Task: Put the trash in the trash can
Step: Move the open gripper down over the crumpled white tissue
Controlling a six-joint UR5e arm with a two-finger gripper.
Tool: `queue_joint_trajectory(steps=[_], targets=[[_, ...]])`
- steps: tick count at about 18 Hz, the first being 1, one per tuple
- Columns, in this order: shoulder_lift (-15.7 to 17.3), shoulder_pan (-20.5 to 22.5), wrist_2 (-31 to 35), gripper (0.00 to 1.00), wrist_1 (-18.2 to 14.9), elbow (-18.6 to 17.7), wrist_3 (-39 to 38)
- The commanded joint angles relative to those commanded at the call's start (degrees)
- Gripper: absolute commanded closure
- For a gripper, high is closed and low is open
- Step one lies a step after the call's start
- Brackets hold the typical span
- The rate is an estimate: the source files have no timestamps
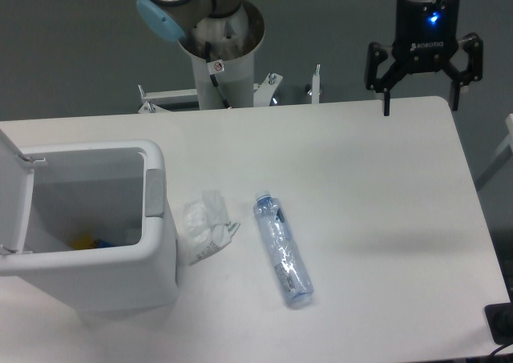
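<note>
A crumpled white translucent wrapper [205, 225] lies on the white table [377, 219], just right of the trash can. A clear bluish plastic water bottle [282, 249] lies on its side to the wrapper's right, cap end pointing toward the table's far edge. The trash can [96, 279] is a large white bin at the left with its lid [14, 195] swung open; some yellow and blue items show at its bottom. My gripper [422, 105] hangs open and empty above the table's far right edge, far from both pieces of trash.
The arm's base column [220, 58] stands behind the table's far edge at centre. A dark object [501, 323] sits off the table's right front corner.
</note>
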Motion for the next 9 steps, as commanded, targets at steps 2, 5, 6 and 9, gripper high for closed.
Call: queue_joint_trajectory(steps=[2, 5, 6, 9], targets=[[0.1, -0.3, 0.0, 0.00, 0.5, -0.9, -0.3], [0.3, -1.1, 0.2, 0.00, 1.7, -1.6, -0.5], [0.3, -1.1, 0.3, 0.00, 1.6, -1.9, -0.6], [1.1, -2.7, 0.0, 0.00, 3.2, -6.4, -0.6]])
